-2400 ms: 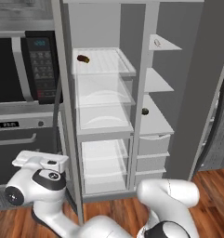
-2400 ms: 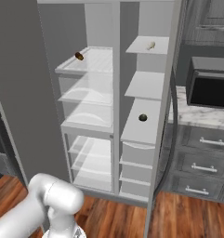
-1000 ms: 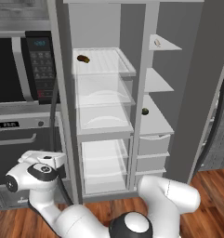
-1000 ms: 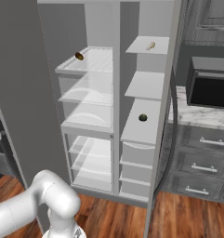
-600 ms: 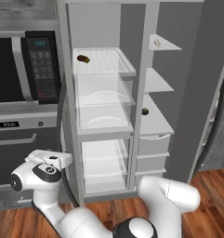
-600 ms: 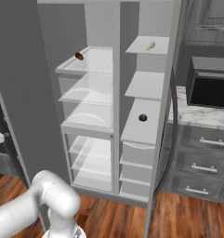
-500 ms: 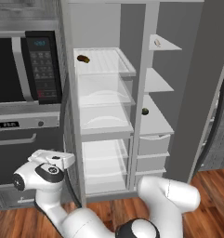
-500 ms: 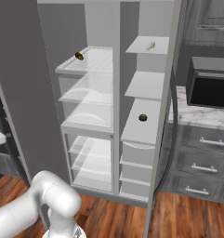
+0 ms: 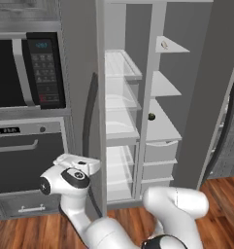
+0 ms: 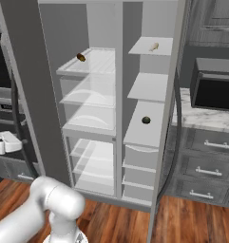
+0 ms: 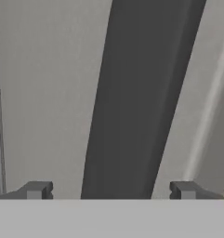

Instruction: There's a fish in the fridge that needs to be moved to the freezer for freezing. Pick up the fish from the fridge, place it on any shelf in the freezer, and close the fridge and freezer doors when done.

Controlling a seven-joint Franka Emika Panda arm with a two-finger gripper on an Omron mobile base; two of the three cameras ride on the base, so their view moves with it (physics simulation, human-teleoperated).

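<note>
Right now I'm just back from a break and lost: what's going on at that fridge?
The robot is working on the left door, which stands partly swung in front of the fridge. Its open pincer faces that door's dark handle, a fingertip on either side. The fish already lies on the freezer's top shelf. The right door stands open.

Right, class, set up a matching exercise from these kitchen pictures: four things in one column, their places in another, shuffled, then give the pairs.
Things:
1. fish
2. dark reddish-brown lump
3. small dark ball
4. microwave

Places:
A. top clear glass shelf of the wider section
B. left of the grey unit, seen from the left base view
C. top plain shelf of the narrower section
D. lowest plain shelf, above the drawers

Pairs: 1-C, 2-A, 3-D, 4-B
</note>
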